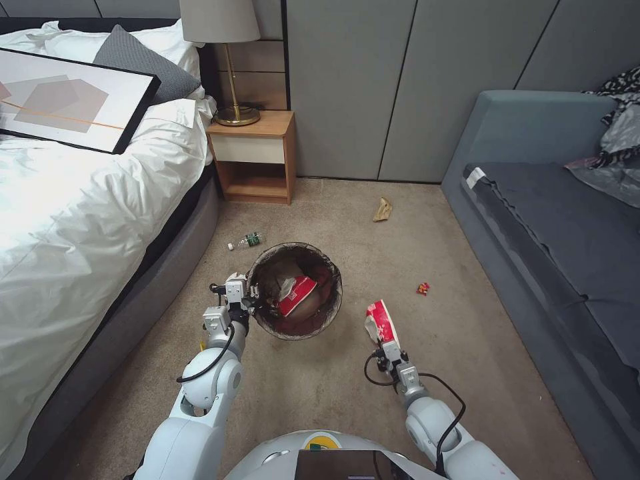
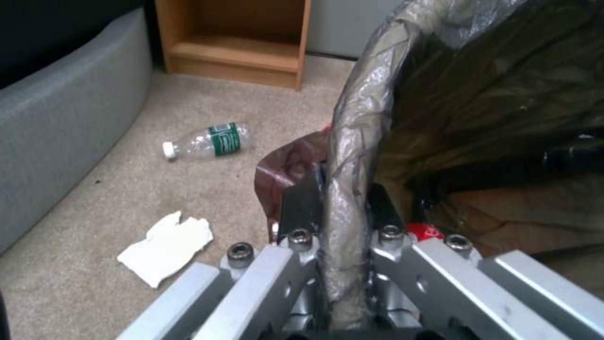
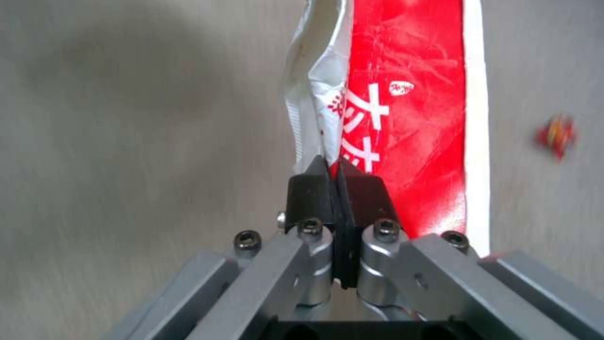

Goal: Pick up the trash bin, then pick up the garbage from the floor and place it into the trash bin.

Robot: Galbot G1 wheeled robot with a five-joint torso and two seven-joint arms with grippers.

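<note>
The trash bin (image 1: pixel 330 308), round with a dark bag liner (image 2: pixel 478 94), hangs over the carpet; my left gripper (image 1: pixel 252 298) is shut on its rim (image 2: pixel 343 203). A red-and-white carton (image 1: pixel 297 294) lies inside the bin. My right gripper (image 1: pixel 385 345) is shut on another red-and-white carton (image 1: pixel 381 321), held to the bin's right (image 3: pixel 403 108). On the floor lie a clear bottle (image 1: pixel 245 241) with a green label (image 2: pixel 207 140), a white tissue (image 2: pixel 167 245), a tan paper bag (image 1: pixel 383 209) and a small red-and-yellow wrapper (image 1: pixel 423 288).
A bed (image 1: pixel 80 220) with a framed picture (image 1: pixel 63 100) runs along the left. A wooden nightstand (image 1: pixel 253 157) with a lamp (image 1: pixel 223 40) stands at the back. A grey sofa (image 1: pixel 560 247) fills the right side. Bare carpet (image 1: pixel 440 360) lies between them.
</note>
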